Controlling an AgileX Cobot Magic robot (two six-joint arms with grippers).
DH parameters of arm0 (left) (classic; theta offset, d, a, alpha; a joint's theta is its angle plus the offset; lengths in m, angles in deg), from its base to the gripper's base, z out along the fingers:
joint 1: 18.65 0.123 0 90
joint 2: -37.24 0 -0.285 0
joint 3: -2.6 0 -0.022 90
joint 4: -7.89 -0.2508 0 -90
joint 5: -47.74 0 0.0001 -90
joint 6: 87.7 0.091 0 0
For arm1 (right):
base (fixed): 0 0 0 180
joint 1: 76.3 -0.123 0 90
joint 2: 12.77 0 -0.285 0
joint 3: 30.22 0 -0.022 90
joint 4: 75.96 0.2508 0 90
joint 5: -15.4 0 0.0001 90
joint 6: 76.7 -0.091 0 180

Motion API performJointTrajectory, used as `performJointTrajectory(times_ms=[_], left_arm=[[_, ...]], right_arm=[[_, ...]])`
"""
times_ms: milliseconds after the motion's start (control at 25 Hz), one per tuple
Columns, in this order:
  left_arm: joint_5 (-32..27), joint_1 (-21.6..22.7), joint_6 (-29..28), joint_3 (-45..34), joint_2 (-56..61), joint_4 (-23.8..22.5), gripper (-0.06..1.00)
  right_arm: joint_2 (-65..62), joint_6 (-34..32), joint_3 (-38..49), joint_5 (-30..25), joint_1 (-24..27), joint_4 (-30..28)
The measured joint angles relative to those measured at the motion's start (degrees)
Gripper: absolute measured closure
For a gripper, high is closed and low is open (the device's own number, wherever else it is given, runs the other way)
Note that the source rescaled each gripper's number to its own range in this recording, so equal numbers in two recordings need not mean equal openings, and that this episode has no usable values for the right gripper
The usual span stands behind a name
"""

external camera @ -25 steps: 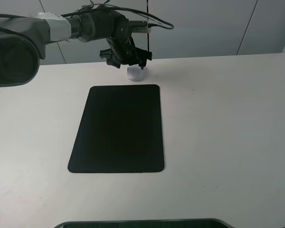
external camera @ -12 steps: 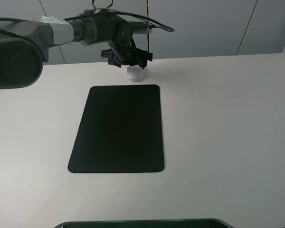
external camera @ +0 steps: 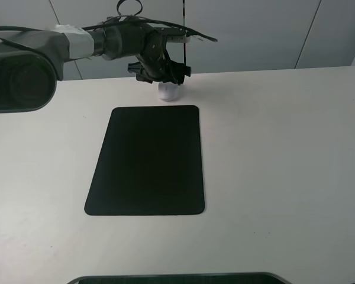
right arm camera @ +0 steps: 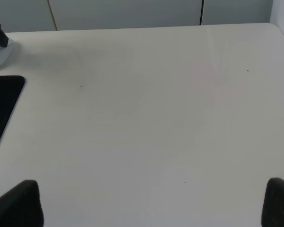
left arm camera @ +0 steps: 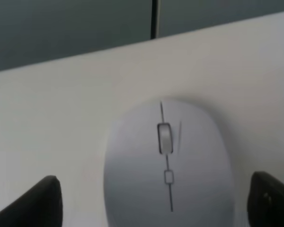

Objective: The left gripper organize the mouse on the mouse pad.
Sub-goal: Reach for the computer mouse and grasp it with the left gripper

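Tabletop (external camera: 284, 148), pale matte, carries large flat black rectangular mouse pad (external camera: 147, 161) left of centre. Black two-fingered left gripper (external camera: 162, 75) at far side, jaws apart either side of small white oval mouse (left arm camera: 168, 165), which lies just beyond pad's far edge, off it. Black right gripper (right arm camera: 151, 205) jaws wide apart, holding nothing

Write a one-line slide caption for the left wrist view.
Open left gripper straddles the white mouse on the pale table, fingers clear of it.
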Motion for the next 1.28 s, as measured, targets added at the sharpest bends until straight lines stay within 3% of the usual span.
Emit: performJointTrajectory(times_ms=[1280], left_arm=[[0.5, -0.2, -0.3, 0.0, -2.0, -0.1, -0.06]], right_arm=[[0.0, 0.0, 0.0, 0.0, 0.0, 0.0]])
